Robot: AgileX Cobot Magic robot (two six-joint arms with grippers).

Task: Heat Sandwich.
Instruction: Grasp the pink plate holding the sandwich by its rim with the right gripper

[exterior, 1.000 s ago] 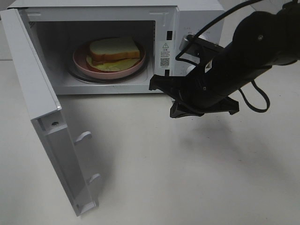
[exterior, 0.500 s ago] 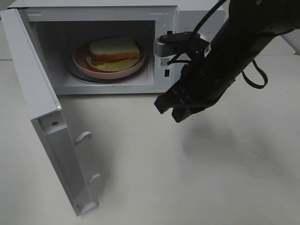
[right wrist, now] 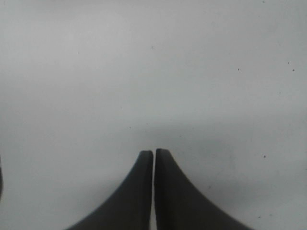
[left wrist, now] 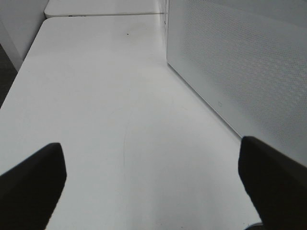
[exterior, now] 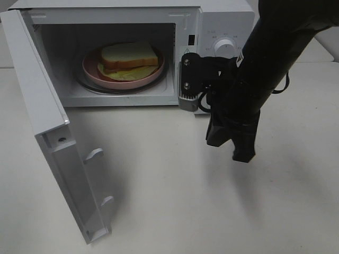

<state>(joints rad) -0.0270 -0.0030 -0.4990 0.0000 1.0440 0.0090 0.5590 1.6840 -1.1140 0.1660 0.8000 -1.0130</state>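
A: Far left first, quick.
B: Microwave door (exterior: 45, 121) stands swung wide open, hinged on the left. Two white latch hooks (exterior: 94, 154) on its inner face.

A: Left pincer?
B: Not in the high view. The wrist view has it: left pincer (left wrist: 149, 158) spread wide, nothing between the fingers, over the bare white table (left wrist: 105, 96). A perforated white panel (left wrist: 240, 62) stands just beside it.

A: Where's the sandwich?
B: The sandwich (exterior: 130, 57) is inside the microwave (exterior: 106, 5), on the pink plate (exterior: 91, 71). The plate sits on the glass turntable (exterior: 86, 84). White bread on top, lettuce sticking out at the front edge.

A: Right of the cavity?
B: Control panel with a round knob (exterior: 225, 46), partly hidden by the black right arm (exterior: 275, 58).

A: Right pincer?
B: The right pincer (exterior: 238, 151) points down at the table in front of the microwave, right of the opening and well apart from the sandwich. In the wrist view the fingers are pressed together, tip to tip, holding nothing.

A: Touching the table?
B: Can't tell.
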